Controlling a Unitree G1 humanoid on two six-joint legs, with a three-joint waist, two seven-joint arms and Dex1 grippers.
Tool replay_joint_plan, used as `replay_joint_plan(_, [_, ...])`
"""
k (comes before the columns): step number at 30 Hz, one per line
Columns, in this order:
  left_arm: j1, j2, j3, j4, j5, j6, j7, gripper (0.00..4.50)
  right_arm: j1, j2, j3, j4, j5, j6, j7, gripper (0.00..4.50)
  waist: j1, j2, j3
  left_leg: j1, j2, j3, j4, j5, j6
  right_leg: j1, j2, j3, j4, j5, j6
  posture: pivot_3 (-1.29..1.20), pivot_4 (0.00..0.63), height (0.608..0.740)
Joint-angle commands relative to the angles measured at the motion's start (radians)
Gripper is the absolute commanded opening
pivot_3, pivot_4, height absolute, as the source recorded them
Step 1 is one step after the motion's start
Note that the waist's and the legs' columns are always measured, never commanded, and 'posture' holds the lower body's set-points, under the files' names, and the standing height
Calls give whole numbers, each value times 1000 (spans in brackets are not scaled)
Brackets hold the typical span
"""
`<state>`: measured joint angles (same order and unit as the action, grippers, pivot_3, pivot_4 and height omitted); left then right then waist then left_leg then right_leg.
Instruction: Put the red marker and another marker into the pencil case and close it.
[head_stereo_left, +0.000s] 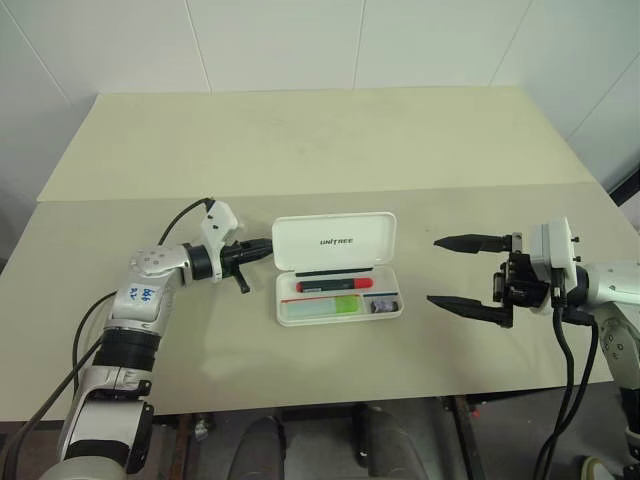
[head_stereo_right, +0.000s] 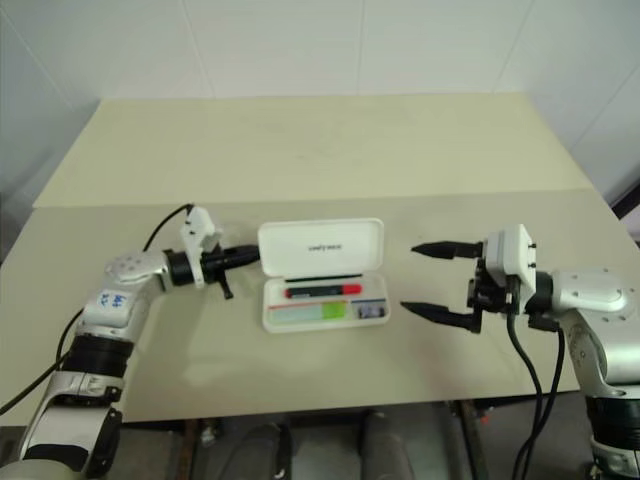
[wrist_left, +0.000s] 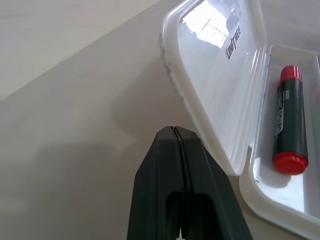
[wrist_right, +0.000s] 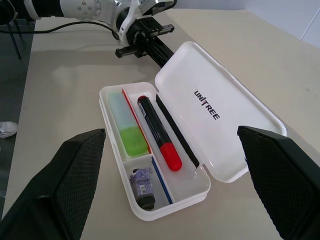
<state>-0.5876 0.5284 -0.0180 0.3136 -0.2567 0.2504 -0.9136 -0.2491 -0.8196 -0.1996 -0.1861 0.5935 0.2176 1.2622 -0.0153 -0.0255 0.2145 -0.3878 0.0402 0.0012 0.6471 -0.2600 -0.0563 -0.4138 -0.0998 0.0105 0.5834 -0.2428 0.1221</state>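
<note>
Pencil case (head_stereo_left: 336, 268) lies open mid-bench (head_stereo_left: 300, 150), lid propped up on the far side, tray toward the robot. Red marker (head_stereo_left: 334, 285) already in the tray, long axis running left-right, parallel to the hinge. Another marker (head_stereo_left: 322, 308), pale green, sits in the front compartment, same orientation. Small grey-purple block (wrist_right: 142, 186) in the little end compartment. So both markers look to be in; what's left is prob. just closing the lid.

Left hand (head_stereo_left: 268, 246) clenched, holding nothing, tips right at the lid's left end, just beside or touching it, can't tell which. It points level toward the right, so the lid lies straight ahead of it. Right hand (head_stereo_left: 462, 272) spread wide, empty, well apart from the case on its right side, pointing left at it. Left hand clearly nearer. Judgement: the lid needs to swing down toward the robot over the tray; the left is placed to tip it.

Left wrist view gives the tip-to-lid-edge closeness from the case's left end. Right wrist view gives the tray contents and compartments, plus the left hand at the lid's left end.
</note>
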Motion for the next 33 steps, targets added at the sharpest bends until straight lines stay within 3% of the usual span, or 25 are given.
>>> replay_joint_plan(1, [-32, -22, -7, -9, 9, -10, 10, 27, 1, 7, -15, -35, 15, -7, -13, 4500, 2, 0, 0, 0, 0, 0, 0, 0, 0, 0, 0, 0, 0, 0, 0, 0, 150, 740])
replay_joint_plan(7, [-36, -50, -13, -37, 6, -17, -7, 27, 0, 15, -13, -42, 13, -7, -26, 4500, 13, 0, 0, 0, 0, 0, 0, 0, 0, 0, 0, 0, 0, 0, 0, 0, 150, 740])
replay_joint_plan(11, [-14, -41, -6, -107, -51, -25, -103, 27, 6, 16, -17, -51, 14, -5, -34, 4500, 13, 0, 0, -1, 0, 0, 0, 0, 0, 0, 0, 0, -1, 0, 0, 0, 150, 740])
replay_joint_plan(23, [33, 67, -9, -226, -105, -38, -332, 27, 28, 16, -21, -75, 18, 3, -62, 4500, 12, 0, 0, 0, 1, 0, 0, 0, 0, 0, 1, 0, -1, -2, -4, 0, 150, 740])
replay_joint_plan(33, [14, 32, -160, -296, -43, 20, -335, 27, 42, 12, -24, -94, 19, 10, -83, 4500, 14, 0, 0, -1, 1, 0, 0, 0, 0, 0, 1, 0, -1, -2, -4, 0, 150, 740])
